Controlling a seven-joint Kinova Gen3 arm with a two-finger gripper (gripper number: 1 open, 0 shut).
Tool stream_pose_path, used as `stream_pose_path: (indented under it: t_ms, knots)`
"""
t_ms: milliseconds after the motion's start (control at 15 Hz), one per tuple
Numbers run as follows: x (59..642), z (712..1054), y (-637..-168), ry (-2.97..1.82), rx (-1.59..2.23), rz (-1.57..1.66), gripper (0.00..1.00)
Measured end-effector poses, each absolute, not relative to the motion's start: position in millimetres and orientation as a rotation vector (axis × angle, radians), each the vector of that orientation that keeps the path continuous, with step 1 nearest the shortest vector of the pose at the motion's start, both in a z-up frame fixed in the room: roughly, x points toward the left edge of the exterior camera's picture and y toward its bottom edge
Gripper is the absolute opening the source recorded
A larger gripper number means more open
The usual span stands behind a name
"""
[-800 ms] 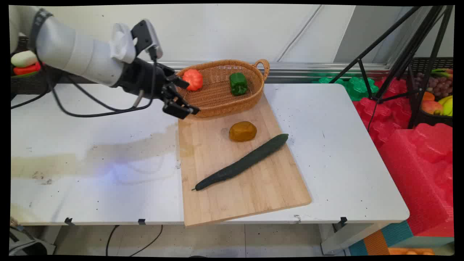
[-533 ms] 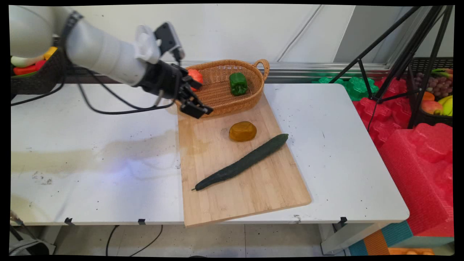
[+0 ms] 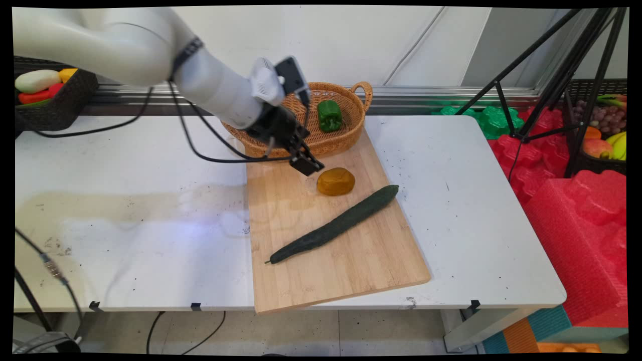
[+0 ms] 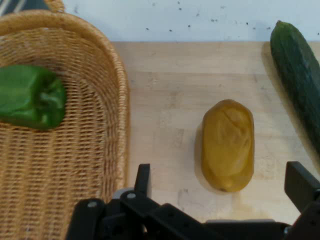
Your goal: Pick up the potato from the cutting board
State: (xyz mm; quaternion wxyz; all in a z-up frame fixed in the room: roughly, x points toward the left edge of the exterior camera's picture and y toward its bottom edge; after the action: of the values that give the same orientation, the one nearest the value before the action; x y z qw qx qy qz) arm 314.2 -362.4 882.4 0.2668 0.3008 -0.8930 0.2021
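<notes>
My gripper (image 3: 307,165) (image 4: 222,182) hangs open just left of a brown potato (image 3: 335,181) (image 4: 227,145) that lies on the wooden cutting board (image 3: 331,250) (image 4: 170,105). In the hand view the potato sits between the two fingers (image 4: 301,185), a little ahead of them, untouched. A long dark cucumber (image 3: 333,224) (image 4: 300,75) lies diagonally on the board beyond the potato. A wicker basket (image 3: 346,138) (image 4: 85,150) behind the gripper holds a green pepper (image 3: 329,115) (image 4: 31,96). My arm hides the basket's left half.
A dark basket of toy food (image 3: 45,95) stands at the far left behind the table. A black tripod (image 3: 551,80) and red foam blocks (image 3: 577,215) stand to the right of the white table (image 3: 125,225). Black cables hang from the arm.
The arm has swung right and forward from the basket's left rim to the board, still moving toward the potato. It now covers the basket's left half.
</notes>
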Motion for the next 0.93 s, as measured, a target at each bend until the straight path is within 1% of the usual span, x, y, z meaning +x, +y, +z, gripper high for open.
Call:
stream_pose_path:
  t_ms: [667, 933]
  knots:
    - [269.1, 827.1, -414.3, -2.527, 0.798, 0.418, 1.0]
    - [258.9, 813.1, -426.3, -2.553, 0.797, 0.384, 1.0]
